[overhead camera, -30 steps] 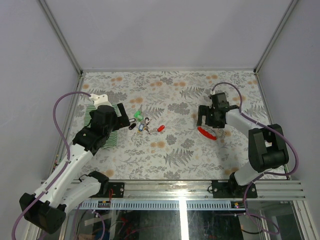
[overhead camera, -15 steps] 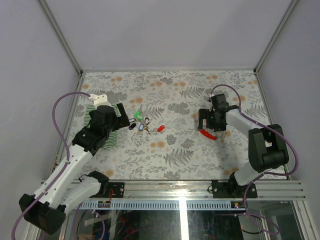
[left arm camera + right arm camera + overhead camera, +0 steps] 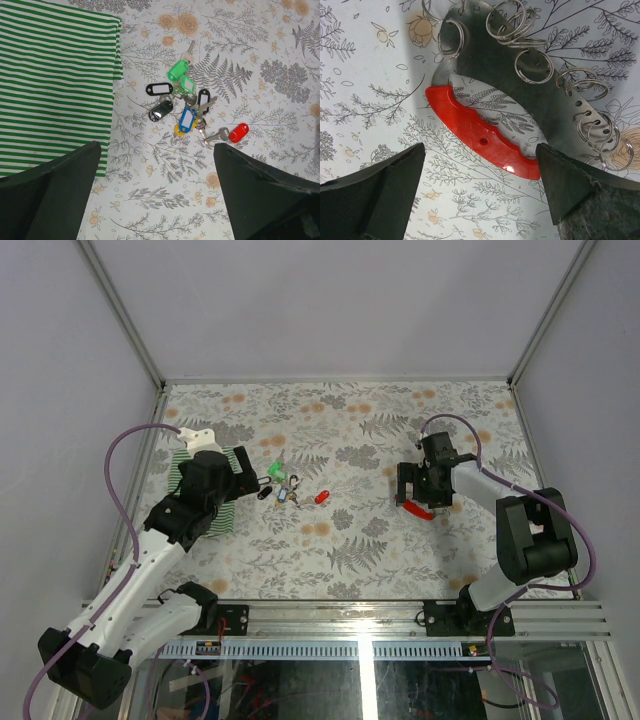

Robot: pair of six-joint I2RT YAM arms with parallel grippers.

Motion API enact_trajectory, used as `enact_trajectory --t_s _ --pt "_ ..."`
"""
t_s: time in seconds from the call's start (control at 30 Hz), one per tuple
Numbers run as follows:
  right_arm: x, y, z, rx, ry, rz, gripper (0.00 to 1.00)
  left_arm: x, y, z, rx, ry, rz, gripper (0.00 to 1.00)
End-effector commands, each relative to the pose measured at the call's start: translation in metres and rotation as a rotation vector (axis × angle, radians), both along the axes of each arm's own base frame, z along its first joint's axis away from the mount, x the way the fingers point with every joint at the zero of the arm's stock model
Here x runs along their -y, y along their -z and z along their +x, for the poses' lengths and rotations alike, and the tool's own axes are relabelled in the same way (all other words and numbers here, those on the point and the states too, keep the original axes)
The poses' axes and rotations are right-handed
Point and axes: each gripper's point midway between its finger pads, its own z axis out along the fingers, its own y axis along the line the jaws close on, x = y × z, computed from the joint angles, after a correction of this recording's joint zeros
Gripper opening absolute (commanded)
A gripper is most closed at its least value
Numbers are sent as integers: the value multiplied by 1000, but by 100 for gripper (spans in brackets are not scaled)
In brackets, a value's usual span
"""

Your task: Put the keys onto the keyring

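Left wrist view, near edge: the left claw hangs with its two dark fingers spread wide and nothing between them; at 10 o'clock from it lies the green-and-white striped cloth, flat on the floral-printed tabletop. At 12 to 1 o'clock, farther out, lie the small silvery keys with coloured plastic tags, heaped in a loose cluster just beside the cloth's right edge but apart from it; green tags sit at the cluster's far side, black tags at 9 o'clock, a blue tag in the middle; one red-tagged key lies slightly apart at 4 o'clock.

Right wrist view, near edge: the right claw is likewise fully spread and holds nothing; it is poised over the red plastic grip of a crescent-shaped steel keyring holder; whether the fingers touch it cannot be told. Beyond the grip, many silvery split rings hang through holes along the steel arc.

Top view: the holder lies at 3 o'clock from the keys, well apart.

Handling, as judged: the keys are probably light, stiff and thin, lying flat and likely to slide; the thicker tags offer the better hold, pinched across their long edges; the outlying red-tagged key should lift without dragging neighbours. The split rings look springy and stiff; steadying the holder by its red grip seems soundest.
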Motion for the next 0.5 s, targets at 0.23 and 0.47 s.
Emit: enact_trajectory --t_s 0.23,0.47 --pt "-10 9 -8 -23 5 61 99 -1 -7 5 34 -13 -9 100" --pt "-26 8 -20 -35 0 137 99 -1 -6 5 32 -12 -7 100"
